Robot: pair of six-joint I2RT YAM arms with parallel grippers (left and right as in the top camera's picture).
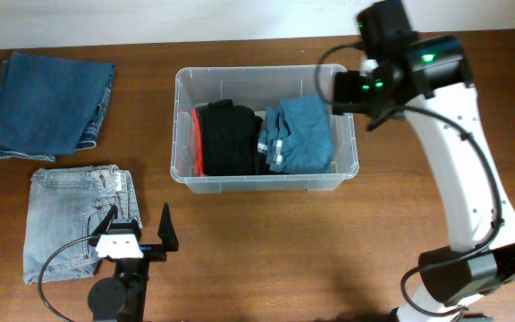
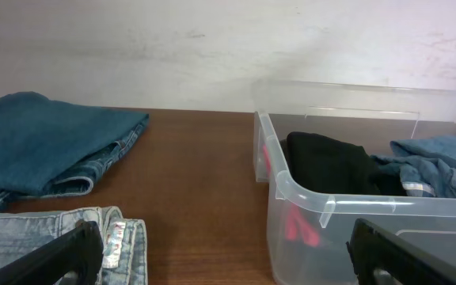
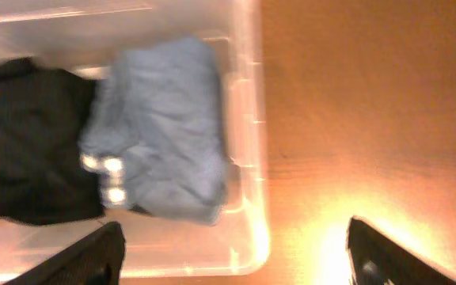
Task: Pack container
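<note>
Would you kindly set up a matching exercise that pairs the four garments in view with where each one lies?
Things:
1. black garment
2. teal garment
3. dark jeans
4. light jeans

Places:
A. on the table, by the left gripper
B. in the container, right half
C. on the table, far left corner
D. in the container, left half

Pairs: 1-D, 2-B, 3-C, 4-A.
</note>
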